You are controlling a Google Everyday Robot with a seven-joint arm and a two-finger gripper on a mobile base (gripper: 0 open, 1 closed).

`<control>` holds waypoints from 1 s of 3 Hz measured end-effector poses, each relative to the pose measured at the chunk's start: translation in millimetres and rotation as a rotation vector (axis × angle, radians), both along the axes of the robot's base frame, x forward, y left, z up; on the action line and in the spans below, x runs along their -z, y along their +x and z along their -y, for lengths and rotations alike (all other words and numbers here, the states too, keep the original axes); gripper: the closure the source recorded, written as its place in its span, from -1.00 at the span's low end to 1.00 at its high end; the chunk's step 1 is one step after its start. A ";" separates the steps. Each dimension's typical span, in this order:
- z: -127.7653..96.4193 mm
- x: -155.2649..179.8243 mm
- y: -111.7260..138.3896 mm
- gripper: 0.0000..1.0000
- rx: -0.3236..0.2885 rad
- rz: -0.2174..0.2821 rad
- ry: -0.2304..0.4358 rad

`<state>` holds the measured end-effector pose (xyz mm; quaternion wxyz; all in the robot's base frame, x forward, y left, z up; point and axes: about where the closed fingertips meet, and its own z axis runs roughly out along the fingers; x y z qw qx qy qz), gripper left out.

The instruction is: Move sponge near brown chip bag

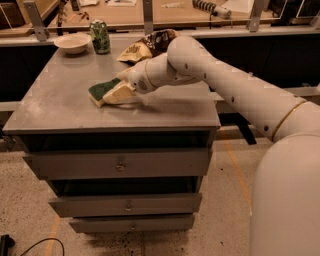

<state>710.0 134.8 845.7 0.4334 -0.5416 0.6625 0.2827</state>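
Note:
The sponge (pixel 102 90), dark green on top with pale yellow foam below, lies on the grey cabinet top (pixel 60 100) left of centre. My gripper (pixel 120 93) is down at the sponge's right end, touching or overlapping it, and hides that end. The brown chip bag (pixel 146 44), wrinkly brown and yellow foil, lies at the back of the cabinet top, behind my wrist and partly hidden by the arm. The sponge is about a hand's width in front of and to the left of the bag.
A green drink can (pixel 100 36) and a pale bowl (pixel 72 42) stand at the back left of the cabinet top. The cabinet has drawers (pixel 120 164) below. A workbench (pixel 150 15) runs behind it. My arm crosses the right side of the top.

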 end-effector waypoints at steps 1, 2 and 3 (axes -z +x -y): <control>-6.1 5.8 -0.9 0.30 -0.023 -0.014 0.005; -0.5 -9.0 -3.8 0.77 0.019 0.024 0.023; 17.6 -45.9 13.1 1.00 0.151 0.143 0.050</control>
